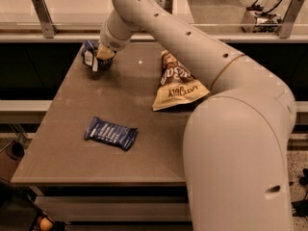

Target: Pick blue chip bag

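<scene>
The blue chip bag point(89, 55), small, dark and wrinkly with a white strip, is at the far left corner of the table point(72, 162). My gripper point(103, 57) reaches down from the long white arm point(159, 28) and is shut on the bag's right side. The bag sits at or just above the tabletop, with a shadow under it. The arm's wrist hides most of the gripper.
A flat blue packet with white lettering point(111, 133) lies at the front left of the table. A larger tan-and-brown bag point(177, 83) lies right of centre. A rail with metal posts point(42, 14) runs behind the table. My arm's base point(240, 158) fills the right.
</scene>
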You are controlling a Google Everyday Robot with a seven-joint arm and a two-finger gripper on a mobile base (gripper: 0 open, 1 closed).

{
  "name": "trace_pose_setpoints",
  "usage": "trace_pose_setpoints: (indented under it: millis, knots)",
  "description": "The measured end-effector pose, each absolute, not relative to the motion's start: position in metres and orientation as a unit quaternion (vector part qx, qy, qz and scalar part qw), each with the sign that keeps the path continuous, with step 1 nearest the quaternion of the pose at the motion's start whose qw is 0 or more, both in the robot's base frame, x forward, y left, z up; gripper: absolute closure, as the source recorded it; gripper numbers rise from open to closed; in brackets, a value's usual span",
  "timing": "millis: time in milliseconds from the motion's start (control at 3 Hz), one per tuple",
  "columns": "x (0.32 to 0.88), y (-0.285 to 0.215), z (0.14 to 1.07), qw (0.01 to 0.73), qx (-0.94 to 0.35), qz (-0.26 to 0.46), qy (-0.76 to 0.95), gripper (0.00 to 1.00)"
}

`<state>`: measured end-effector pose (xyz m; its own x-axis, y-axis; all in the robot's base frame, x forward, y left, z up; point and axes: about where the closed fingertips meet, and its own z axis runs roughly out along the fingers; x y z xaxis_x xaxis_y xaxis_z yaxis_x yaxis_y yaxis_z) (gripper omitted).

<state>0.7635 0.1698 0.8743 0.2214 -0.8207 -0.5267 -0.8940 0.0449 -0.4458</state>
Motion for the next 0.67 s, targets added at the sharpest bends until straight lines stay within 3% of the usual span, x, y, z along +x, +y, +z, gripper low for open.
trace_pose_setpoints:
  millis: [667]
  knots:
    - [0.766, 0.156, 0.943, 0.406, -0.688, -0.015, 0.602, 1.00]
